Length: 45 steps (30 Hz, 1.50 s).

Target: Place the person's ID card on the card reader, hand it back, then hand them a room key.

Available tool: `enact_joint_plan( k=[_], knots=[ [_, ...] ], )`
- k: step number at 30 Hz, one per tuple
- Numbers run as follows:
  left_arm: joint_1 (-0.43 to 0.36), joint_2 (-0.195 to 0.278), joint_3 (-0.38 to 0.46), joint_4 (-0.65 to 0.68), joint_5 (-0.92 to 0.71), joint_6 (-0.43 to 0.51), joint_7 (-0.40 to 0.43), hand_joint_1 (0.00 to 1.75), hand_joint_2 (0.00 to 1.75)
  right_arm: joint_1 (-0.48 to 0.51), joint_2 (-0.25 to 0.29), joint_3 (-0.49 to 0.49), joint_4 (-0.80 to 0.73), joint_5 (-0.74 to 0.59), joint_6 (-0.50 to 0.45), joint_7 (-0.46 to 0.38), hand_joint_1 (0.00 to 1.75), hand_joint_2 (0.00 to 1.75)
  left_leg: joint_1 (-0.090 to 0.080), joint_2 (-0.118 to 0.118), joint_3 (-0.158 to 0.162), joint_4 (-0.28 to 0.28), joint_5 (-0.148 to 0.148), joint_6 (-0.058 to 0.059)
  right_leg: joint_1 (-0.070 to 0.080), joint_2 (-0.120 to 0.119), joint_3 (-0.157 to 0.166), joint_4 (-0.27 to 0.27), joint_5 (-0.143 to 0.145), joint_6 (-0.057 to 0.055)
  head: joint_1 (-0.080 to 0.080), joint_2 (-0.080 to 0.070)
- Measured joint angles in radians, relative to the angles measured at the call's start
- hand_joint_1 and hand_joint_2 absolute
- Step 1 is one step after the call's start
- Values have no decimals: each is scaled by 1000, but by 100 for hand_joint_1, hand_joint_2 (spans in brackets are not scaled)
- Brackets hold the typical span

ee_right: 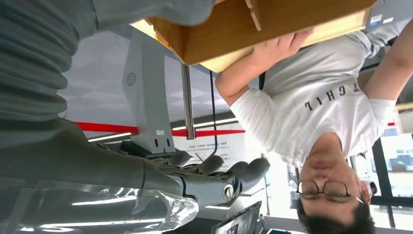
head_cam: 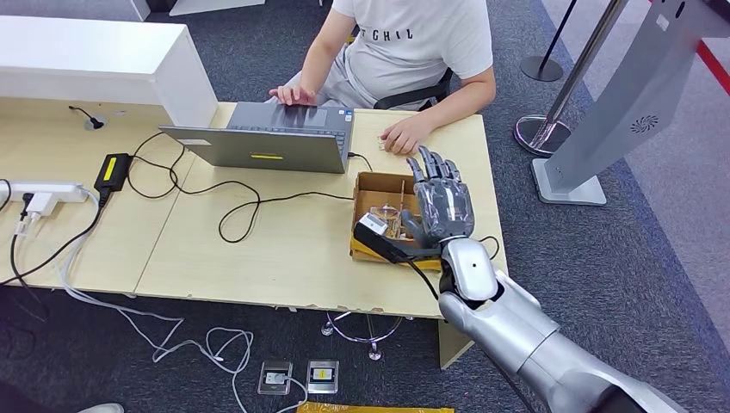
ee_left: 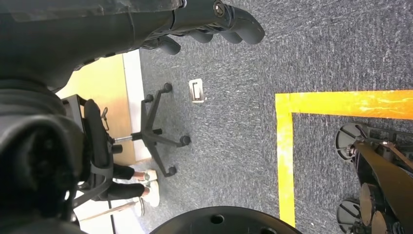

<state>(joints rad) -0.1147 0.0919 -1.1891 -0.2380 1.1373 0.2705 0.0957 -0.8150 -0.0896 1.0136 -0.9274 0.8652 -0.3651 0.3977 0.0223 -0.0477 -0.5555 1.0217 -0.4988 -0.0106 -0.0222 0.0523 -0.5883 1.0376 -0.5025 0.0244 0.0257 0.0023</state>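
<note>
Right hand [head_cam: 443, 205]: one, grey and many-fingered on a silver arm, held above the shallow brown cardboard box [head_cam: 372, 184] at the right end of the pale wooden desk [head_cam: 258, 249]; fingers straight and spread, pointing toward the seated person [head_cam: 413, 43]; nothing in its grasp. Whether the palm touches the box contents cannot be told.

Left hand [ee_left: 209, 29]: one, dark, seen in the left wrist view hanging over grey carpet; fingers extended, open, nothing between them.

Cardboard box: one, open-topped; holds small pale items, too unclear to name or count.

Black-and-white device [head_cam: 377, 234]: one, with a black cable, fixed on a black bracket on the right wrist, over the box's near left corner.

ID card, room key: cannot be made out.

Grey laptop [head_cam: 275, 136]: one, open, facing the person, whose two hands rest on the desk, one at the keyboard, the other just beyond the box.

Black power adapter [head_cam: 112, 170]: one. White power strip [head_cam: 43, 191]: one.
</note>
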Motion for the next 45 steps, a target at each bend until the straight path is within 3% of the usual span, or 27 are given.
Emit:
enact_joint_plan(
  k=[27, 45],
  knots=[
    [0, 0, -3, 0, -2, 1, 0, 0, 0, 31, -2, 16, -1, -42, 127, 6, 0, 175, 0, 0, 0, 0, 0, 0, 0, 0, 0, 0, 0, 0, 0, 0],
    [0, 0, -4, 0, -7, 3, 0, 0, 0, 40, -2, 40, 30, -43, 133, 9, 0, 175, 0, 0, 0, 0, 0, 0, 0, 0, 0, 0, 0, 0, 0, 0]
  ],
)
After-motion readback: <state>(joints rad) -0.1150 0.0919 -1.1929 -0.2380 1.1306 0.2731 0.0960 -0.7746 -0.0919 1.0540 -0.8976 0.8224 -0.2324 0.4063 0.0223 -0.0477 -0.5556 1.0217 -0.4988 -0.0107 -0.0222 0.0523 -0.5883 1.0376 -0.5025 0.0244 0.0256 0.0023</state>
